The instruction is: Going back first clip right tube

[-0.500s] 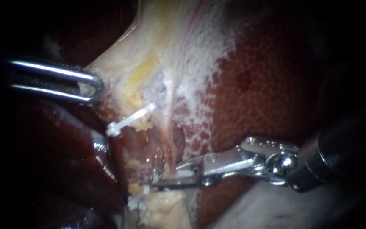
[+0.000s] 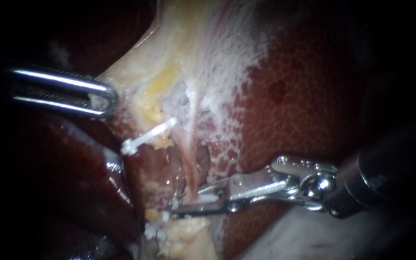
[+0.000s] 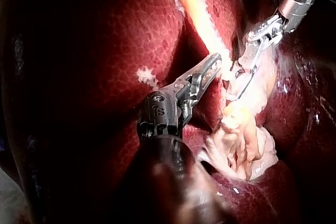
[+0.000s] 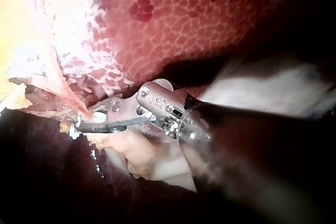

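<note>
My right instrument (image 2: 188, 202) comes in from the right, its jaws open on either side of the thin pink right tube (image 2: 191, 163) low in the endoscope view. A white clip (image 2: 208, 196) sits between them on the tube. The right wrist view shows the same jaws (image 4: 89, 123) slightly apart at the tube's base. Another white clip (image 2: 148, 136) lies across the tissue to the left. My left instrument (image 2: 103, 100) is shut on the pale tissue (image 2: 136, 72) at the upper left. In the left wrist view its jaws (image 3: 210, 69) bite the pale edge.
Mottled red liver (image 2: 304, 110) fills the right half, and a dark glossy lobe (image 2: 73, 168) lies at the lower left. A yellowish fatty lump (image 2: 188, 236) with small white clip bits (image 2: 156, 230) beside it sits just under the right instrument's jaws.
My right instrument has shifted slightly to the left along the tissue. The left instrument and both clips have stayed where they were.
</note>
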Motion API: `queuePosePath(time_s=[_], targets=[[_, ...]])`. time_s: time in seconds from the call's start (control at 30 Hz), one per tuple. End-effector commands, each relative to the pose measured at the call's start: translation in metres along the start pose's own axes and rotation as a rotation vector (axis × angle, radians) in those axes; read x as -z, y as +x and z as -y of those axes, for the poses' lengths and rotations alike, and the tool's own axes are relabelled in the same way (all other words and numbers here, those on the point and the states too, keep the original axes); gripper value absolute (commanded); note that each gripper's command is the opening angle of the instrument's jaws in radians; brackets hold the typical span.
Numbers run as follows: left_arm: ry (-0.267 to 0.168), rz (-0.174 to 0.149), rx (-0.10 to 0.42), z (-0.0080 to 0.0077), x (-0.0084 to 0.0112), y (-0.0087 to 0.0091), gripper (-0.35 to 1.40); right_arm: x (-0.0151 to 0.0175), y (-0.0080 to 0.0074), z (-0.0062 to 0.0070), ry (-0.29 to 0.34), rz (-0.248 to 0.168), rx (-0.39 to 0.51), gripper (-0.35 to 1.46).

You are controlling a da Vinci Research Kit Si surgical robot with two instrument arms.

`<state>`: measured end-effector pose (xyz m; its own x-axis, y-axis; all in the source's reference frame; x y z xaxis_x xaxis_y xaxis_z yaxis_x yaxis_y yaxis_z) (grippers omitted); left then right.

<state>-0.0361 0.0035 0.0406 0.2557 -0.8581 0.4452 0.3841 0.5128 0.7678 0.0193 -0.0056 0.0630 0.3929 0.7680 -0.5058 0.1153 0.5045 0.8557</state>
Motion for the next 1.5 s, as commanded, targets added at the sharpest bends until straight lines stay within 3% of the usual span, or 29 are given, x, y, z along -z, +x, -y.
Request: queuePosePath(time_s=[0.03, 0.07, 0.2, 0.4, 0.63, 0.97, 1.27, 1.5], targets=[[0.000, 0.000, 0.000, 0.0000, 0.0000, 0.0000, -0.35, -0.0001, 0.0000, 0.0000, 0.006, -0.008, 0.011, 0.20], [0.000, 0.000, 0.000, 0.0000, 0.0000, 0.0000, -0.35, -0.0003, 0.0001, 0.0000, 0.008, -0.012, 0.024, 0.32], [0.000, 0.000, 0.000, 0.0000, 0.0001, 0.0000, -0.35, -0.0008, 0.0003, 0.0001, 0.010, -0.018, 0.131, 0.48], [0.000, 0.000, 0.000, 0.0000, 0.0001, 0.0000, -0.35, -0.0011, 0.0007, -0.0001, 0.001, -0.006, 0.306, 0.60], [0.000, 0.000, 0.000, 0.0000, 0.0002, 0.0001, -0.35, -0.0002, 0.0025, -0.0001, 0.002, 0.004, 0.454, 0.60], [0.001, -0.001, -0.001, 0.0000, 0.0003, 0.0001, -0.35, 0.0010, 0.0026, 0.0003, 0.008, 0.006, 0.482, 0.60], [0.001, -0.001, -0.002, -0.0001, 0.0003, 0.0003, -0.35, 0.0049, 0.0011, 0.0012, -0.005, -0.002, 0.486, 0.60], [0.001, -0.001, -0.005, -0.0006, 0.0000, 0.0007, -0.35, 0.0084, 0.0017, 0.0024, -0.026, -0.015, 0.474, 0.60]])
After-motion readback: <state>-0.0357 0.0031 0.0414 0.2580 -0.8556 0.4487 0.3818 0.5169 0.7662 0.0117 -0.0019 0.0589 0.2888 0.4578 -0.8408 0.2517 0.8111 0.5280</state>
